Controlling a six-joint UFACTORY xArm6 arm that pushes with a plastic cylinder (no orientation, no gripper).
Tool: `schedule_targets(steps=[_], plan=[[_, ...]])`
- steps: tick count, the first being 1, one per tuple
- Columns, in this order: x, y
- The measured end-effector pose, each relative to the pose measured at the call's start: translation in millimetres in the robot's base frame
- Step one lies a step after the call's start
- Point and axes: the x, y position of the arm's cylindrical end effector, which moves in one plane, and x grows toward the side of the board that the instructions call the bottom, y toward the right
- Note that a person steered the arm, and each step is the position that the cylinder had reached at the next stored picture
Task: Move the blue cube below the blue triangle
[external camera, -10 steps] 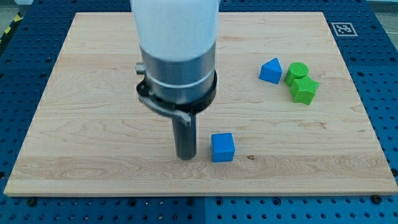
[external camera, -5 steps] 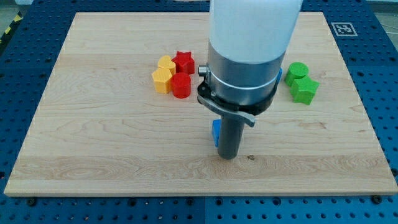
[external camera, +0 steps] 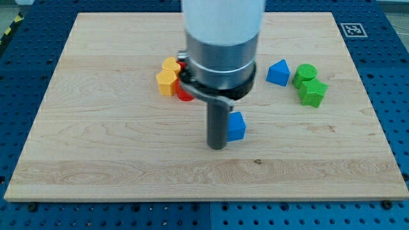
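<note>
The light wooden board lies on a blue perforated table. My tip, a plain dark rod holding nothing, touches the left side of the blue plastic cube at the frame's centre. The blue triangle block sits in the upper right, near two green blocks.

Our arm enters from view's top, centre, hanging straight down over board. White upper housing, then grey metal collar with black ring clamp beneath. Straight dark rod drops vertically from collar. My tip sits at table-top height, slightly right of view's centre, in lower half of frame. Rod upright, no visible tilt. We carry no gripper.
</note>
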Motion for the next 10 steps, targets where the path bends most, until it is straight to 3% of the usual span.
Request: schedule_targets(steps=[1,4,10], plan=[[-6,37],[-27,68],[-41,49]])
